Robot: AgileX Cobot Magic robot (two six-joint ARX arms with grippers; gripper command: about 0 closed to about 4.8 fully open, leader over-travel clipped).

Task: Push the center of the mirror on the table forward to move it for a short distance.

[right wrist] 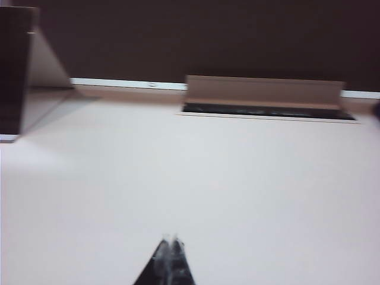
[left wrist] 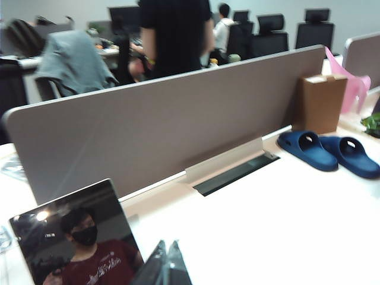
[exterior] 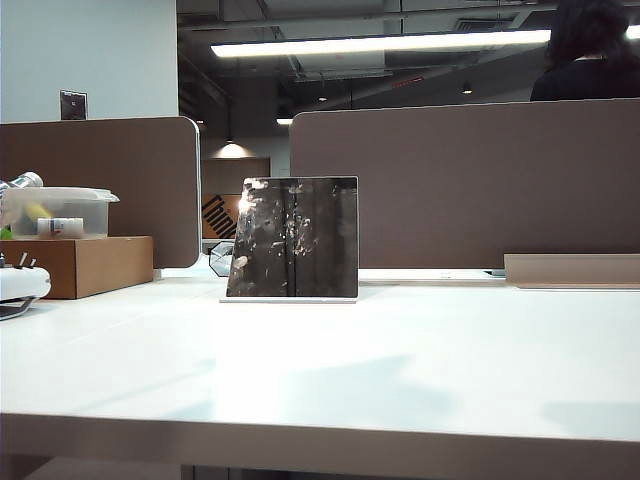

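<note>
The mirror [exterior: 292, 238], a square dark speckled panel with a thin white edge, stands upright near the middle of the white table [exterior: 400, 360]. Neither arm shows in the exterior view. In the left wrist view the mirror [left wrist: 71, 237] reflects a masked person, and my left gripper [left wrist: 168, 244] is shut high above the table, holding nothing. In the right wrist view the mirror [right wrist: 13, 71] appears edge-on with its white stand, far from my right gripper [right wrist: 170, 238], which is shut and empty above the tabletop.
Brown desk partitions [exterior: 470, 185] run behind the mirror. A cardboard box [exterior: 85, 265] with a plastic container [exterior: 58, 212] sits at the left. A cable slot with a raised flap [right wrist: 264, 95] lies along the back edge. Blue slippers [left wrist: 326, 151] rest on the table.
</note>
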